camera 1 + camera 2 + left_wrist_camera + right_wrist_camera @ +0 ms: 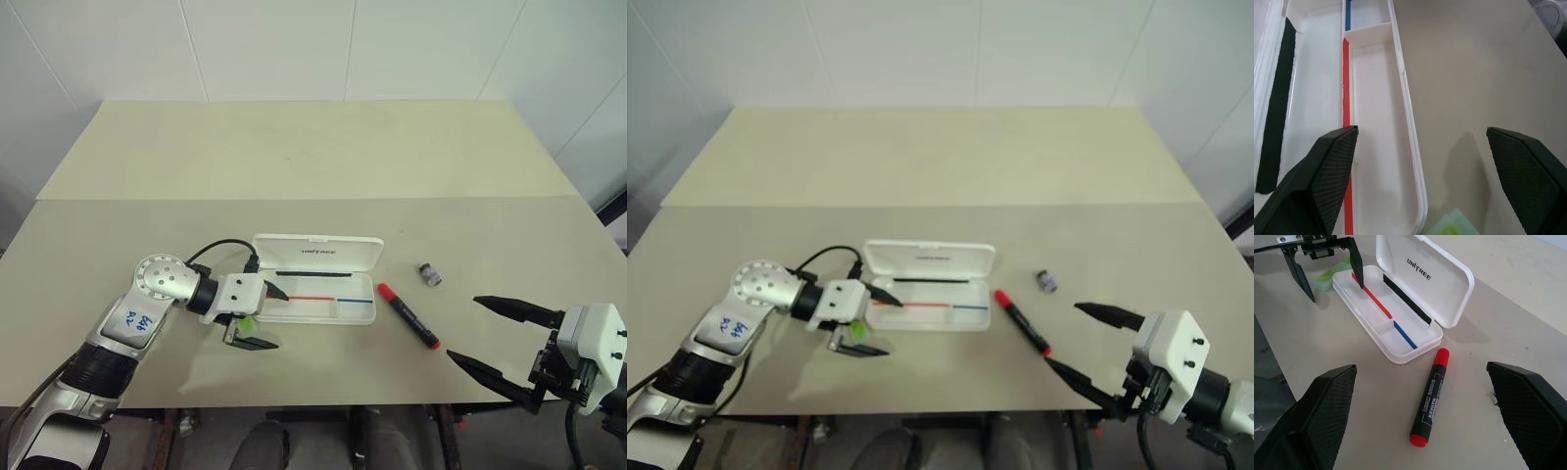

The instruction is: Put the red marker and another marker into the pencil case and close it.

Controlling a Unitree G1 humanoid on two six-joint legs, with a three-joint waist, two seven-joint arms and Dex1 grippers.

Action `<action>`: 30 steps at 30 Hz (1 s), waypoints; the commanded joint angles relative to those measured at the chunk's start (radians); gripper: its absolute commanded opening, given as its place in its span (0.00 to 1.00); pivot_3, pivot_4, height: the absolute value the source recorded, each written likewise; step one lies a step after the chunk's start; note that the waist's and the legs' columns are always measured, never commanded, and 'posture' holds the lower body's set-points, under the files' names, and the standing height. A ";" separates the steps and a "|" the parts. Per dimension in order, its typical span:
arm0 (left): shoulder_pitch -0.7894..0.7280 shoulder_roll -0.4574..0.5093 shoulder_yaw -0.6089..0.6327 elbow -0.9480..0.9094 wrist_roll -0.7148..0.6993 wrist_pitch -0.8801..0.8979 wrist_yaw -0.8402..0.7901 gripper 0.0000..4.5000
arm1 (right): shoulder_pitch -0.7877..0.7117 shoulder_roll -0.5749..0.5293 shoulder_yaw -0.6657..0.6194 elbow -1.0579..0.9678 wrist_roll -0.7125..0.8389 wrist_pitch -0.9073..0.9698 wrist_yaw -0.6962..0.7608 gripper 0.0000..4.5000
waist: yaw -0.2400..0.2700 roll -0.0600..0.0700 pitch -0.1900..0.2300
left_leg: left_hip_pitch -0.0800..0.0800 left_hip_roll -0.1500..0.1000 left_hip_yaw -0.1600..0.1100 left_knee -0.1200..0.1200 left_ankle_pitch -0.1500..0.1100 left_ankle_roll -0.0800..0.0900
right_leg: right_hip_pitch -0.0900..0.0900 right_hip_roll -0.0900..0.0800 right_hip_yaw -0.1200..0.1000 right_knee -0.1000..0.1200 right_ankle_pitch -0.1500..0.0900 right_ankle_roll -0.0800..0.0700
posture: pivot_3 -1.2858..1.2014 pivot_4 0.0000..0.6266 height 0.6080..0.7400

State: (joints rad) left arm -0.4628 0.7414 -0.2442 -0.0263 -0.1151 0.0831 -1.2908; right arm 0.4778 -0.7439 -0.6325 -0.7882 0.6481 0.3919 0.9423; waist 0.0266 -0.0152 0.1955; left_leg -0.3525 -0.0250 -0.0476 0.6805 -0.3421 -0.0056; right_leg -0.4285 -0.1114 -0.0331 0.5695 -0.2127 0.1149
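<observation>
Green highlighter (pixel 1332 276) is seen on the table beside the open pencil case (pixel 323 311), under the spread left gripper (pixel 261 318); re-grasping is judged next; red marker (pixel 408 315) lies near the spread right gripper (pixel 485 330).

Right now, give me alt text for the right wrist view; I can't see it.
An open white pencil case lies on the table, lid up, holding no marker. The red marker lies on the table beside it, nearer the open right gripper. Beyond the case, the left gripper, jaws open, hovers by the green highlighter.
</observation>
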 commanded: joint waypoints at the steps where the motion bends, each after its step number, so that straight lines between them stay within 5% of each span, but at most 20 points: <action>1: 0.002 0.004 0.008 -0.019 -0.007 -0.001 0.004 1.00 | -0.008 -0.009 -0.001 -0.010 0.002 -0.011 -0.008 1.00 | 0.000 0.000 0.000 | 0.000 0.000 0.000 0.000 0.000 0.000 | 0.000 0.000 0.000 0.000 0.000 0.000 | 0.52 0.24 1.00; 16: -0.011 0.026 0.042 -0.108 -0.105 0.130 -0.041 1.00 | -0.031 -0.020 0.005 0.009 0.001 -0.007 -0.001 1.00 | 0.000 0.000 0.000 | 0.000 0.000 0.000 0.000 0.000 0.000 | 0.000 0.000 0.000 0.000 0.000 0.000 | 0.52 0.24 1.00; 30: -0.044 -0.075 0.147 -0.264 -0.477 0.420 -0.026 1.00 | -0.040 -0.027 0.051 -0.008 -0.004 0.024 -0.040 1.00 | 0.000 0.000 0.000 | 0.000 0.000 0.001 0.001 0.000 0.000 | 0.000 0.002 0.003 0.000 0.000 -0.001 | 0.52 0.24 1.00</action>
State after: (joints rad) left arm -0.4990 0.6891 -0.1272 -0.2554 -0.5142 0.4854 -1.3172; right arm 0.4415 -0.7640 -0.5923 -0.7764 0.6451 0.3994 0.9306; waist 0.0264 -0.0152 0.1955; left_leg -0.3523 -0.0253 -0.0469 0.6811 -0.3421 -0.0056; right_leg -0.4283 -0.1095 -0.0296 0.5699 -0.2129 0.1144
